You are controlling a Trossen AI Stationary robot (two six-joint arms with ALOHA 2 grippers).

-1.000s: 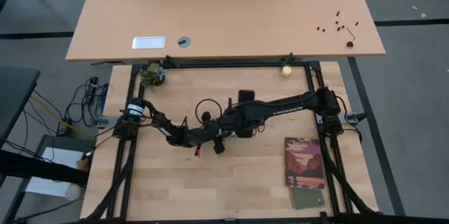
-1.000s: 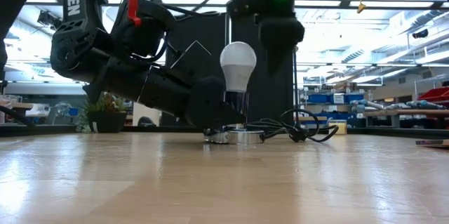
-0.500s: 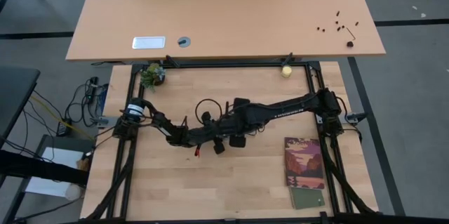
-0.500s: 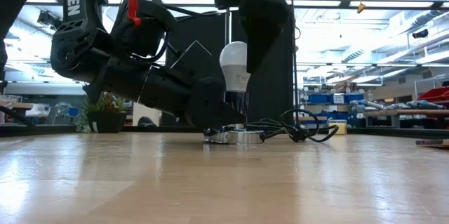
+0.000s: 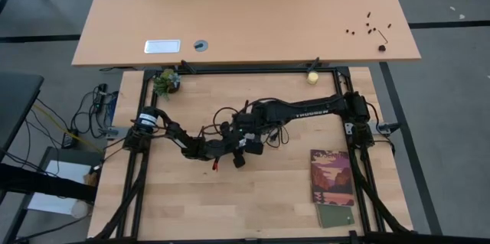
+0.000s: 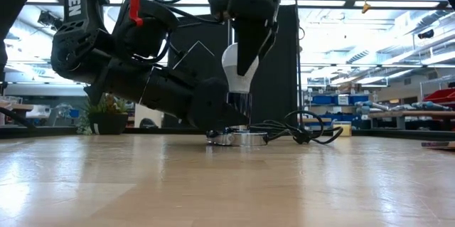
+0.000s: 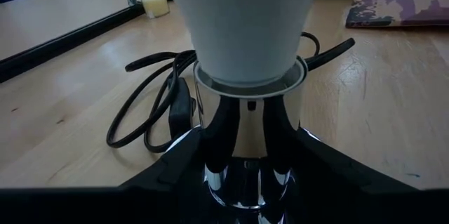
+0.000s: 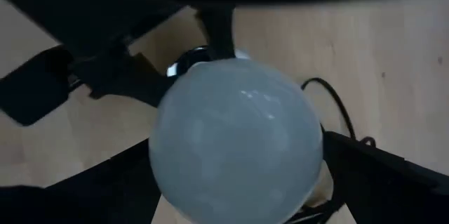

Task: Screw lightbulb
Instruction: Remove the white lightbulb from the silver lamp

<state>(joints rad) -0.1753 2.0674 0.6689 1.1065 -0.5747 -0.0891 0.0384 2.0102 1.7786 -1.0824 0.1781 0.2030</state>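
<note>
While the lightbulb [image 6: 239, 70] stood upright in the silver socket [image 6: 237, 137] near the middle of the desk [image 5: 253, 206], the left gripper [image 7: 245, 171] lay low along the wood and clasped the socket's shiny stem between its partly closed fingers [image 7: 184, 159]. From above, the right gripper [image 6: 249, 49] hung over the bulb's round top with its jaws spread wide, one finger passing in front of the white glass in the low view; whether it touched the glass could not be told, and it had no hold on anything. A black cord [image 6: 302, 133] curled away from the socket across the wood. Farther toward the right arm's side lay a booklet [image 5: 332, 176] with a green card [image 5: 337, 216] just beside it. A small potted plant [image 5: 165, 82] and a yellowish candle in a glass sat at the far edge.
</note>
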